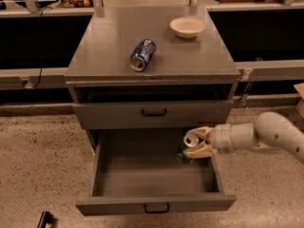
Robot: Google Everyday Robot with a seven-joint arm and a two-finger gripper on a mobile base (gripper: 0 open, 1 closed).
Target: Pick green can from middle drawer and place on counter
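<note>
The green can (184,154), silver top towards me, is held tilted in my gripper (194,143). The pale fingers (198,152) are shut around its upper part. The can hangs well above the floor of the open middle drawer (156,204), at its right side near the back. My arm reaches in from the right edge of the view. The counter (109,46) is the grey cabinet top above, and the gripper is well below it.
A blue-and-white can (143,54) lies on its side near the middle of the counter. A white bowl (187,26) stands at the counter's back right. A shut drawer front (152,112) with a black handle sits just above the gripper. Speckled floor surrounds the cabinet.
</note>
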